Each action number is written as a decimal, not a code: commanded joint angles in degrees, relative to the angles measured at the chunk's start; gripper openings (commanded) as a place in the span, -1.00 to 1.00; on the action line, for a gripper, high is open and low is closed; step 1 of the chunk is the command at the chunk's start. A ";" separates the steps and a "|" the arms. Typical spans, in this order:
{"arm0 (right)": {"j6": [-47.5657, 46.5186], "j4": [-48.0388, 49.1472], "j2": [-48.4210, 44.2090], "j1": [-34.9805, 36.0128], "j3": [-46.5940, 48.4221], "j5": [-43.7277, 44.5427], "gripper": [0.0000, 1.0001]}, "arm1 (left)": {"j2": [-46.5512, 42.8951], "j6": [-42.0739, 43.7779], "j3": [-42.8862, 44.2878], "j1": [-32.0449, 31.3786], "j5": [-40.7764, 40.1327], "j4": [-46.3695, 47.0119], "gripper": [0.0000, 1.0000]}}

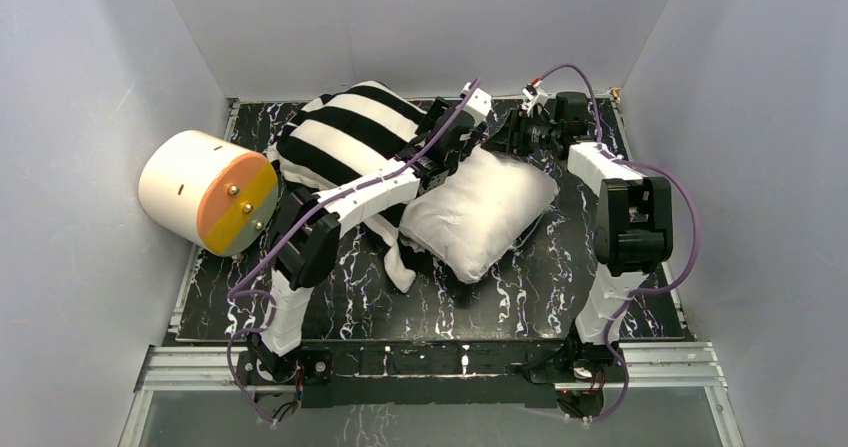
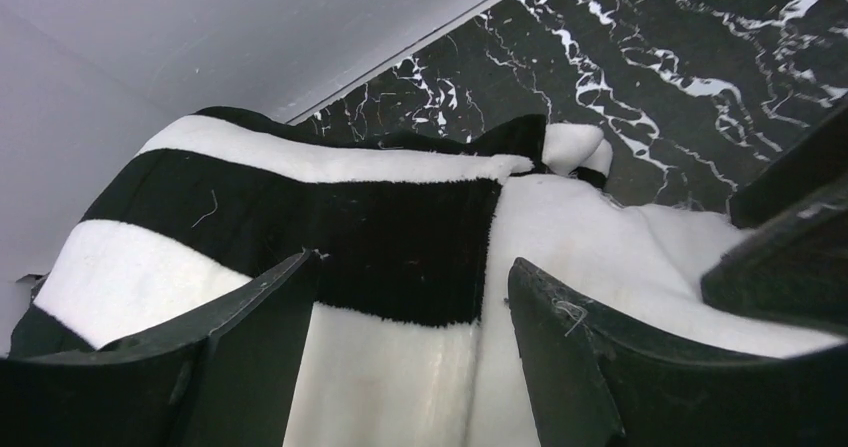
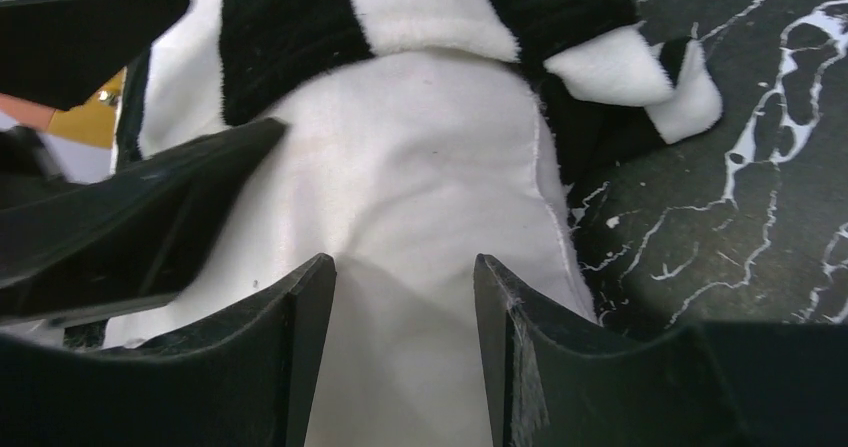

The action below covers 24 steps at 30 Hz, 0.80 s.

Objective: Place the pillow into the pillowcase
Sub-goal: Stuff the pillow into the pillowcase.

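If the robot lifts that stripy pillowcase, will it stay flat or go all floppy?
Probably floppy: the pillowcase lies rumpled in humps against the pillow, with a loose flap trailing onto the table. Its fuzzy surface likely won't slip easily. It should be light, being only soft cloth.

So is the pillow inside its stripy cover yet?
Partly. The pillowcase already covers one end of the pillow; about half pokes out bare. The left gripper and right gripper hang open right at the fabric. To do: pulling the case over the rest.
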 commanded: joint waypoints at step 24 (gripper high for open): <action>21.10 30.31 0.91 8.53 -5.52 1.79 -0.84 | -6.39 -19.81 5.74 -1.07 48.60 5.37 -1.00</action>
